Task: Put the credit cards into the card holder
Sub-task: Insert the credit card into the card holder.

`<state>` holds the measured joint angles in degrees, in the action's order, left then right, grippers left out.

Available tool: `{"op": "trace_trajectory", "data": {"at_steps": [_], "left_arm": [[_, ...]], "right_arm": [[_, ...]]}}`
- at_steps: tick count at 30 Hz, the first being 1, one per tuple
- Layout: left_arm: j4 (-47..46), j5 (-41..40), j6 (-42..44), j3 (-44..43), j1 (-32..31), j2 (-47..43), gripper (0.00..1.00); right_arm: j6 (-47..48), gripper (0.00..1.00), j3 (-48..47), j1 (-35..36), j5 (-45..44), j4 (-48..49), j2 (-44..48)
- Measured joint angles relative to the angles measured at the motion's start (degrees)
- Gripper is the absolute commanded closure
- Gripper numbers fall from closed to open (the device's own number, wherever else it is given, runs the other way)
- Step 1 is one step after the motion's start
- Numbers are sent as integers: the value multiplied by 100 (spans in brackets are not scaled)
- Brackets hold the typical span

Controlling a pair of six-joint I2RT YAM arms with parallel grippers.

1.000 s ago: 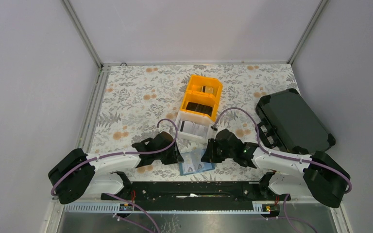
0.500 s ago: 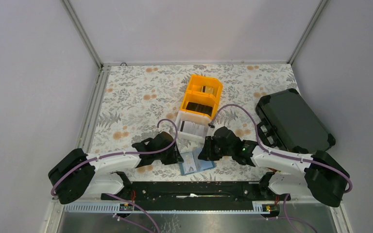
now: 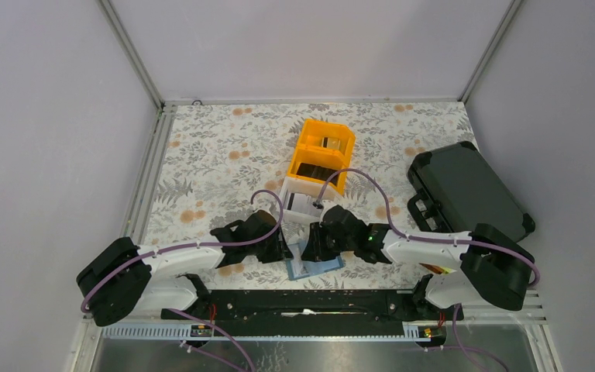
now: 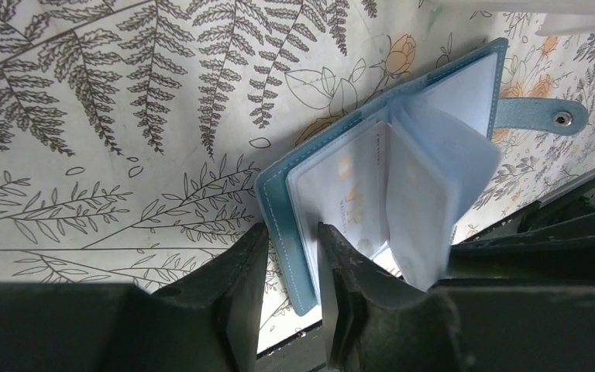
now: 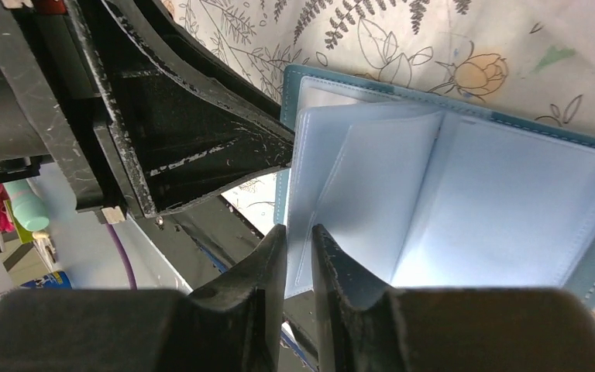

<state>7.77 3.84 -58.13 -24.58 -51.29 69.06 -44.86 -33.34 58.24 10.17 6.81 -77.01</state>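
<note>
The teal-blue card holder (image 3: pixel 314 263) lies open on the floral table near the front edge. My left gripper (image 4: pixel 292 236) is partly open astride its left cover edge (image 4: pixel 279 209); a pale card (image 4: pixel 349 201) sits in a clear pocket. My right gripper (image 5: pixel 299 236) is shut on a light blue inner pocket page (image 5: pixel 318 194) and holds it raised. In the top view both grippers, left (image 3: pixel 285 252) and right (image 3: pixel 310 246), meet over the holder. Dark cards (image 3: pixel 318 172) lie in the orange bin, pale ones (image 3: pixel 304 204) in the white bin.
Two orange bins (image 3: pixel 324 151) and a white bin (image 3: pixel 307 203) stand in a row just behind the holder. A large black hard case (image 3: pixel 465 194) lies at the right. The holder's snap tab (image 4: pixel 542 118) sticks out to the side. A black rail (image 3: pixel 302 302) runs along the front edge.
My right gripper has moved left over the card holder and taken hold of an inner page, lifting it. The left arm has stayed put on the cover.
</note>
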Motion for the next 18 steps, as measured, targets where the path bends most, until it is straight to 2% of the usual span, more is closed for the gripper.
{"op": "trace_trajectory", "data": {"at_steps": [4,8,18], "left_arm": [[28,-24,-20,0,0,-76,60],[68,-122,-46,2,0,-376,58],[140,-326,-83,138,2,-935,56]], "right_arm": [[4,66,-101,125,-39,-4,-181],[11,57,-107,173,-138,-35,-190],[79,45,-107,175,-363,-149,-188]]}}
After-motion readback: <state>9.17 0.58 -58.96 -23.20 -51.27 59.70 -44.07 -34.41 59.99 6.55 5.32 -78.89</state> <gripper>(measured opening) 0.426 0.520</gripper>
